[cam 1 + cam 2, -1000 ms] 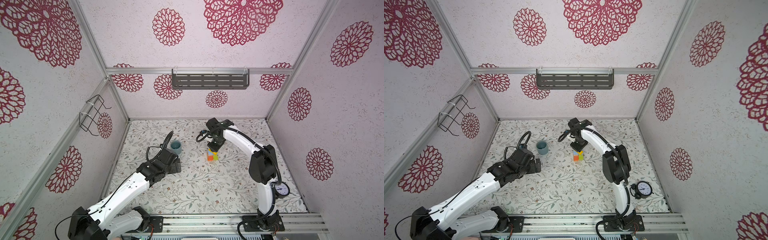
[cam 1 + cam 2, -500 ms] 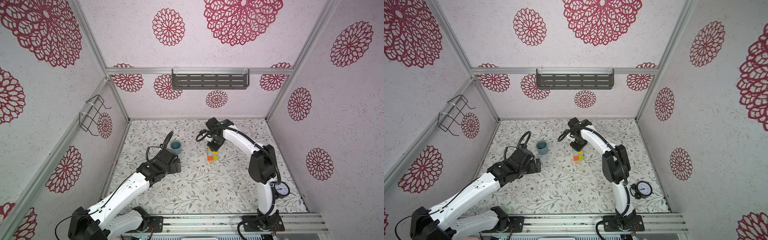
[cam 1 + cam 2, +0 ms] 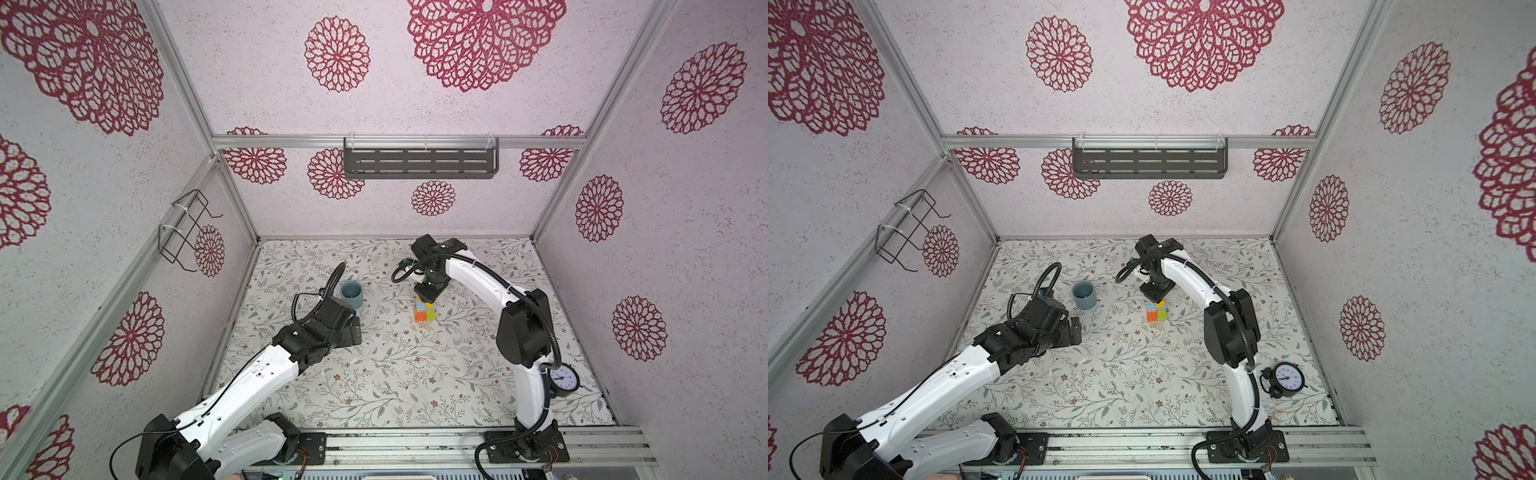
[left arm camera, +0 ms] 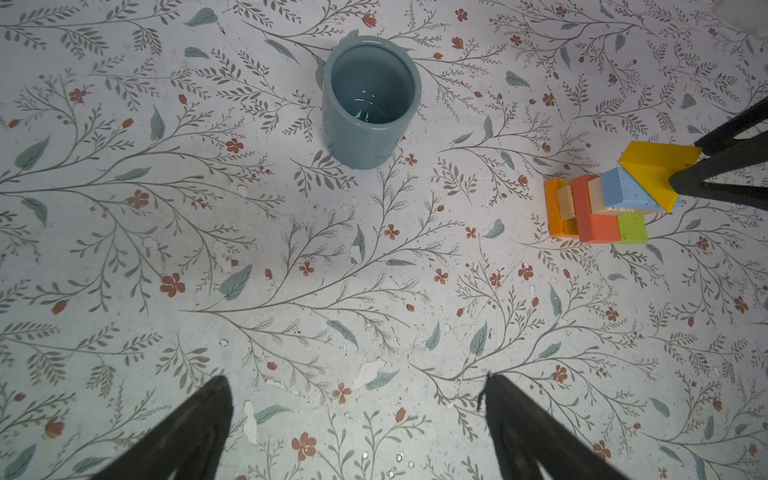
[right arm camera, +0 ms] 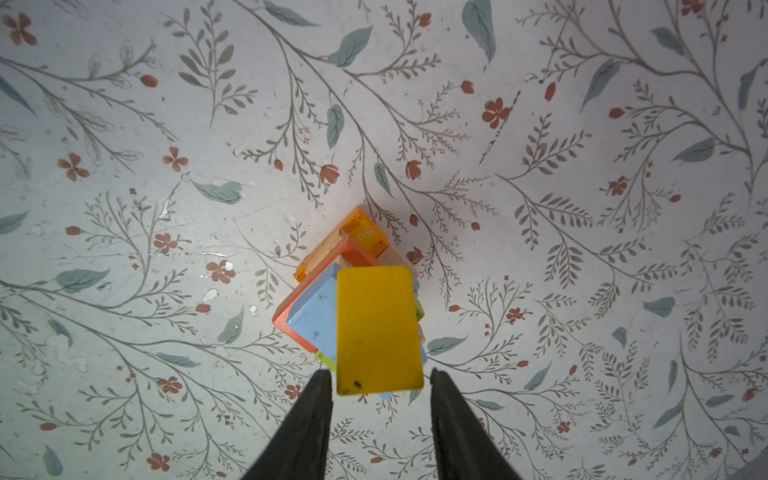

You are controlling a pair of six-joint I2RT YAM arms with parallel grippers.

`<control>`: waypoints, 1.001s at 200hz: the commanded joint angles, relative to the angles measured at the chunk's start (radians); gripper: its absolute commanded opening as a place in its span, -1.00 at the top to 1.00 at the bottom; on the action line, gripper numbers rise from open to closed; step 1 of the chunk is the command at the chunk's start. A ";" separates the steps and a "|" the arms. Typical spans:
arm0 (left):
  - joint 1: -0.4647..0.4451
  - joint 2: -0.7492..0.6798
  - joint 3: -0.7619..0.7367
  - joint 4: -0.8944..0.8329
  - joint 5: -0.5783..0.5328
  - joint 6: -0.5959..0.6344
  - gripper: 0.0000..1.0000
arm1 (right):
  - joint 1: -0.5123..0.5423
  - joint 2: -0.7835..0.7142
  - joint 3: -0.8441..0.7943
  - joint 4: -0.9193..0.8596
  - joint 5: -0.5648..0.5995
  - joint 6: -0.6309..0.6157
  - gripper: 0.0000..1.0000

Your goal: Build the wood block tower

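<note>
Lighting was bright, diffuse and even. Soft shadow beside the tower [image 5: 376,328], small glints inside the cup [image 4: 370,124]. Top views bowed at edges; wrist views sharp.

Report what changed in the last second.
Little visibly moved. The right gripper stays above the tower; its fingers now stand just clear of the yellow block, apparently letting go. Left gripper, cup and clock are unchanged.

Teal cup [image 3: 352,294] upright on floral tabletop [image 3: 395,374], black clock [image 3: 1285,379], lying on its back
</note>
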State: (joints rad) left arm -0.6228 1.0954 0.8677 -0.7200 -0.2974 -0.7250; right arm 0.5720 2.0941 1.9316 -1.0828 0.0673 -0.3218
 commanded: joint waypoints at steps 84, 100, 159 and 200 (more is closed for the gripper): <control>0.009 -0.050 0.108 -0.064 -0.069 0.028 -0.95 | 0.011 -0.075 0.088 -0.009 0.076 0.057 -0.14; 0.010 -0.060 0.151 -0.081 -0.099 0.030 -0.95 | 0.023 -0.111 0.084 0.018 0.118 0.077 -0.14; 0.048 -0.152 0.325 -0.221 -0.267 0.060 -0.95 | 0.043 -0.424 -0.234 0.302 0.254 0.210 -0.32; 0.102 -0.329 0.261 -0.172 -0.392 0.082 -0.95 | 0.037 -0.777 -0.752 0.711 0.325 0.380 -0.80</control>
State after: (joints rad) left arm -0.5556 0.8875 1.1755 -0.9016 -0.5549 -0.6704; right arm 0.6167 1.5097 1.4452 -0.6376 0.2920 -0.0940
